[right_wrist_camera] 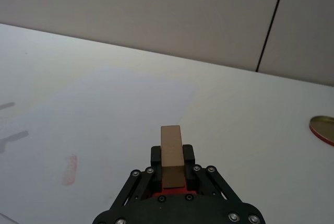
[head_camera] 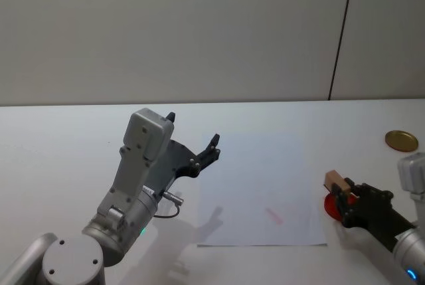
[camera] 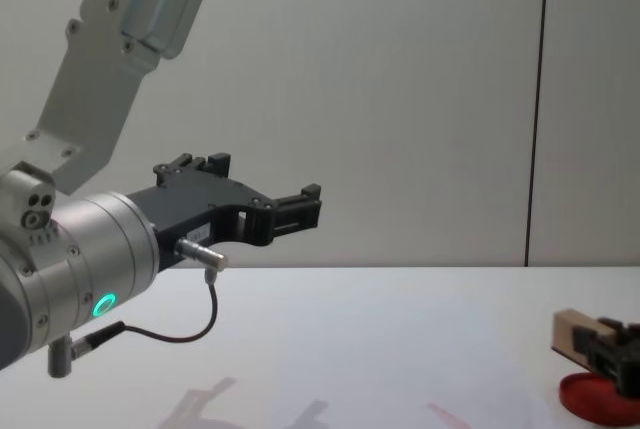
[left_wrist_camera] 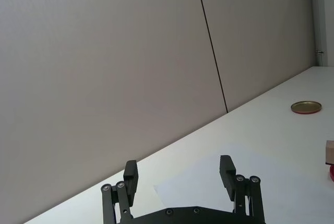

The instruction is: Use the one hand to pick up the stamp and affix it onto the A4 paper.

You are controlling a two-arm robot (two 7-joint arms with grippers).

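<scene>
**Stamp in right hand, just off the paper's right edge — paper lies to the hand's left**

Finding 1. The right hand (head_camera: pixel 343 195) is clamped on the stamp (head_camera: pixel 336 182). In the right wrist view the wooden block (right_wrist_camera: pixel 171 152) sits between the two fingers, and its long axis runs forward out of the hand.

Finding 2. Hand and stamp are just beyond the paper's (head_camera: pixel 255 179) right edge, at its near corner, over the red pad (head_camera: pixel 329 205). The chest view shows the stamp (camera: pixel 575 336) tilted and above the pad (camera: pixel 597 396). Whether its face touches the pad cannot be told.

Finding 3. The deciding relation: the paper lies to the left of the stamp and close by. A faint red mark (head_camera: pixel 274 215) sits on the sheet's near right part, between the stamp and the sheet's middle. In my judgement, the next move calls for a short carry leftward over the edge and a level press down.

Finding 4. The left hand (left_wrist_camera: pixel 178 167) hangs raised above the paper's left edge, fingers spread apart and holding nothing — it is well clear of the stamp. The right hand is plainly the nearer one.

Risk, as a judgement: a tilted stamp may print on one edge alone.
</scene>
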